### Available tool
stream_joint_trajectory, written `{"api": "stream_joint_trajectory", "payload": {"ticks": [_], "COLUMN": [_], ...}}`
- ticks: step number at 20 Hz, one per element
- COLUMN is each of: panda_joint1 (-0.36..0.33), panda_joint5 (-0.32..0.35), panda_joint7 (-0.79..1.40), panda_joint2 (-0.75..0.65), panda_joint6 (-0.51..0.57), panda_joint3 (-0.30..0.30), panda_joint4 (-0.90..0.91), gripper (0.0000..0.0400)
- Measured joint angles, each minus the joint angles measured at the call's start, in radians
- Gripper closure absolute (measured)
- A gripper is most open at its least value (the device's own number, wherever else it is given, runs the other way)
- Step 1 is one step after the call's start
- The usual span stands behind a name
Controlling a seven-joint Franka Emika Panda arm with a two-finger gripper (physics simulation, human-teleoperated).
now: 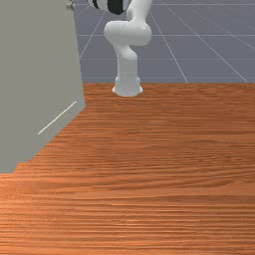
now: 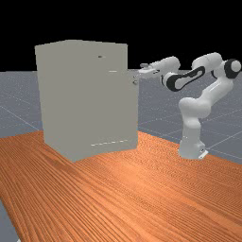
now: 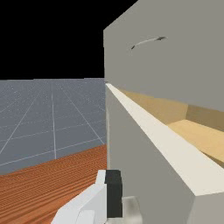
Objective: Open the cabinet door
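Door [image 2: 126, 109] looks ajar, 7 o'clock from the hand [image 2: 136, 75] in the far view, but can't tell how open that hand is or what it's holding, so 1 skewed pull might slip off the handle [image 3: 132, 211].

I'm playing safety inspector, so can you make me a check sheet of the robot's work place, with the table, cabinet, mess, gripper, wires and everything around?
Surface: table, orange-brown wood grain.
Job's things: cabinet with its door partly open, pale wood inside; round knob on the door.
Clutter: nothing seen.
Gripper: right by the knob; grip unclear.
Cables: nothing seen.
Surroundings: grey floor with pale grid lines, black background.
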Motion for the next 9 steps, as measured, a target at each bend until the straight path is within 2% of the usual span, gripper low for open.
{"api": "stream_joint_trajectory", "payload": {"ticks": [3, 4, 5, 9], "panda_joint1": [0.009, 0.016, 0.019, 0.022], "panda_joint5": [0.019, 0.025, 0.027, 0.048], "panda_joint7": [0.074, 0.098, 0.113, 0.19], "panda_joint2": [-0.021, -0.023, -0.025, 0.006], "panda_joint6": [-0.002, -0.003, -0.003, 0.008], "panda_joint3": [0.105, 0.141, 0.166, 0.288], "panda_joint4": [-0.019, -0.021, -0.023, -0.007], "gripper": [0.0236, 0.0093, 0.0, 0.0]}}
